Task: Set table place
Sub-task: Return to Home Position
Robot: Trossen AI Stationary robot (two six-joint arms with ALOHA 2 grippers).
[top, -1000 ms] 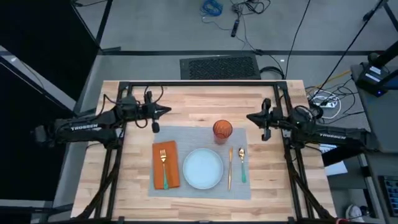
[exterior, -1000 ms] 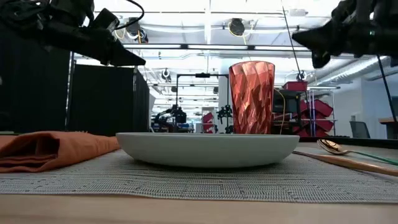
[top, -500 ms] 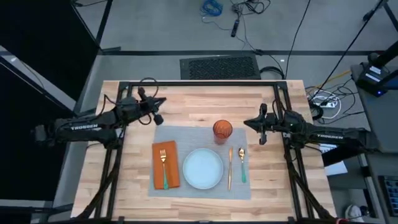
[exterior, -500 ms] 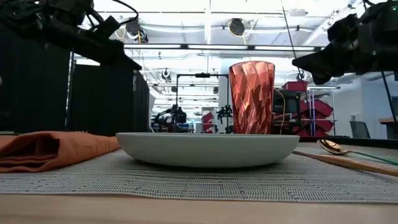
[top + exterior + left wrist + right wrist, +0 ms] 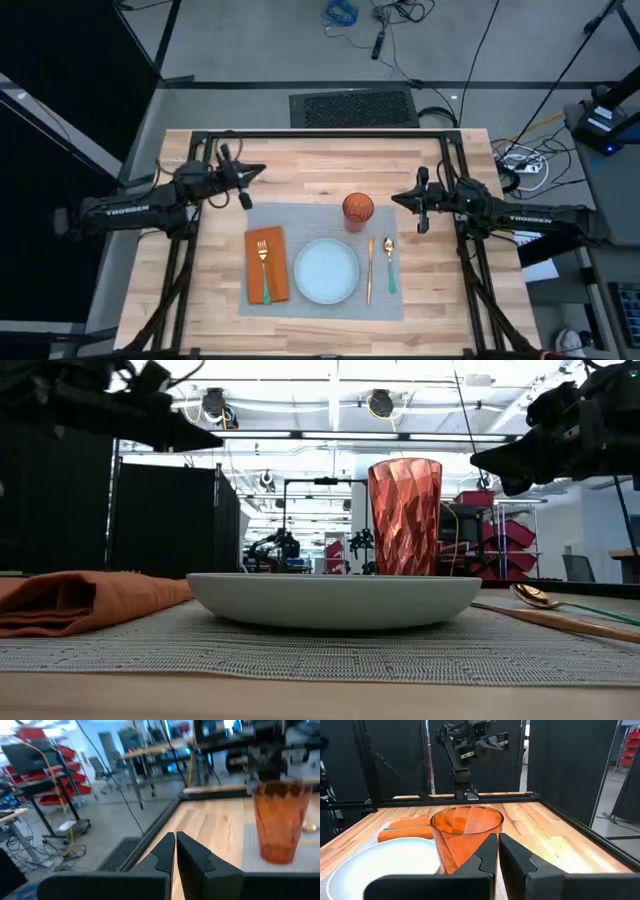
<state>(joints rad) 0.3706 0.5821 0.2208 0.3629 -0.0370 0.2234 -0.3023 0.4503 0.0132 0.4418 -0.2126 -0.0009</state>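
Note:
On the light-wood table [image 5: 300, 165] lies the grey placemat [image 5: 318, 300]. On it rest a pale-blue plate [image 5: 326, 271], an orange napkin [image 5: 277, 268] with a green-handled fork [image 5: 263, 268] on top, a gold knife [image 5: 369, 272] and a spoon [image 5: 389, 262]. The orange tumbler [image 5: 357, 208] stands upright at the mat's far edge. My left gripper [image 5: 260, 171] hovers shut above the table, off the mat's far left corner. My right gripper [image 5: 396, 198] hovers shut just right of the tumbler, pointing at it. Neither holds anything.
A black metal frame [image 5: 320, 134] runs along the table's far edge and down both sides. Bare wood shows to the far side of the mat and on both sides of it. In the low view the plate [image 5: 335, 600] hides the tumbler's [image 5: 404, 515] foot.
My left gripper has drawn back a little toward the table's left edge and risen, its fingers now closer to level. My right gripper has come down and slightly toward the near edge, then held still. The place setting has not moved.

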